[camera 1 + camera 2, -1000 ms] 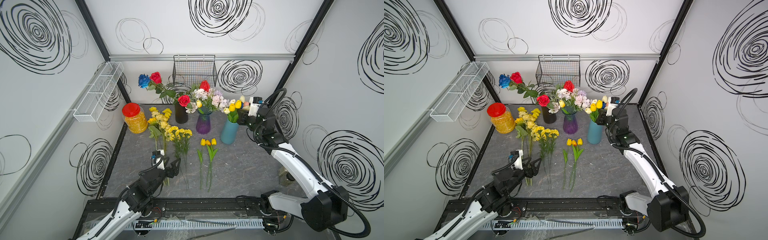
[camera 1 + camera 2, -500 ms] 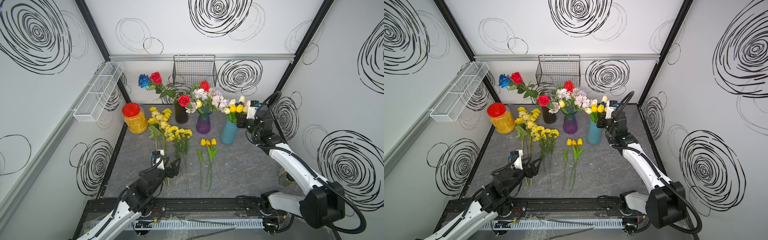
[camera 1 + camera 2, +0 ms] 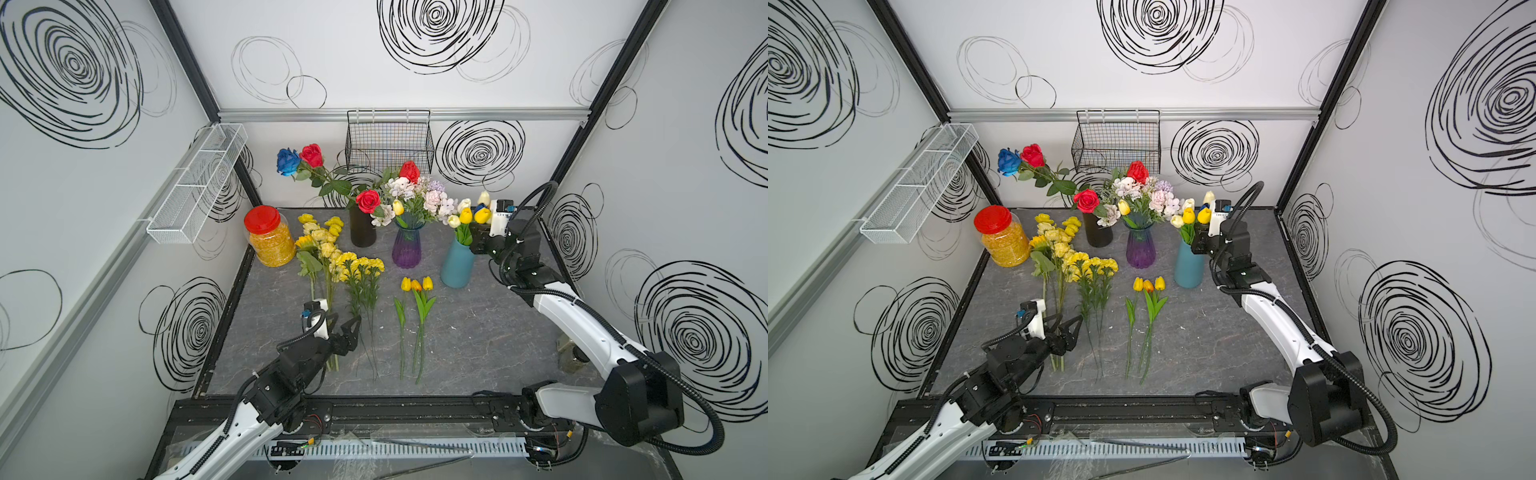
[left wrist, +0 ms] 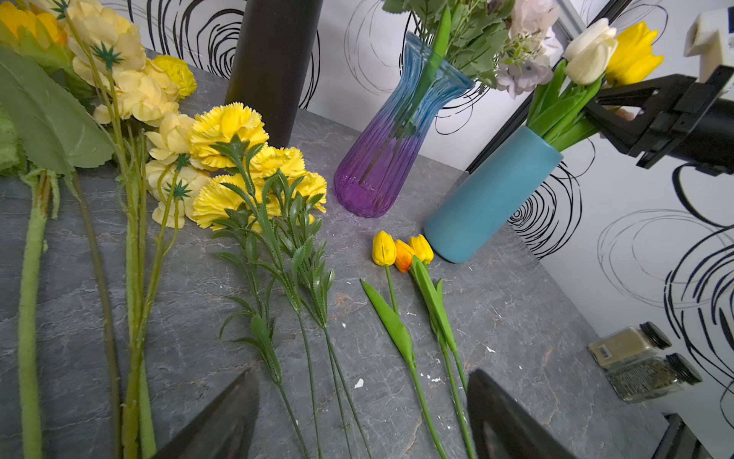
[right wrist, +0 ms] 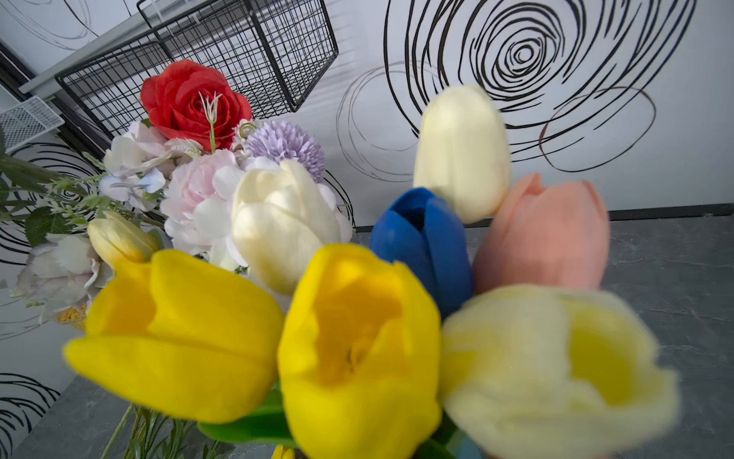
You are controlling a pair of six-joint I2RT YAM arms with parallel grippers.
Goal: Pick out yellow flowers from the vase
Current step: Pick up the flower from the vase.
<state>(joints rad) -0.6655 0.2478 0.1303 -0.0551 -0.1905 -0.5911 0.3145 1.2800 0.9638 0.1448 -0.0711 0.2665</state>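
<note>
Right wrist view is crowded w/ blooms: 2 yellow tulips (image 5: pixel 178 337) in the teal vase (image 3: pixel 457 266), packed against pale, blue & pink ones. Right gripper (image 4: pixel 590 109) sits at their stems, jaws closed; which stem, can't tell. Likely risks: pull drags neighbours out or tips the vase; thin stem cld slip. Left gripper (image 3: pixel 345 328) hovers over the counter (image 3: pixel 478 332), jaws open. Count: 3 vases (teal, black vase (image 3: pixel 363 232), purple vase (image 3: pixel 407 249)); 3 loose tulips (image 3: pixel 415 284) on counter; 1 yellow bud (image 3: pixel 397 206) in purple vase; 3 red roses (image 3: pixel 368 200), 1 blue rose (image 3: pixel 287 161).

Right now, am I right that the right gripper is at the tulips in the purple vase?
Not quite: the right gripper is at the tulips in the blue vase, not the purple vase beside it, as both top views show.
</note>
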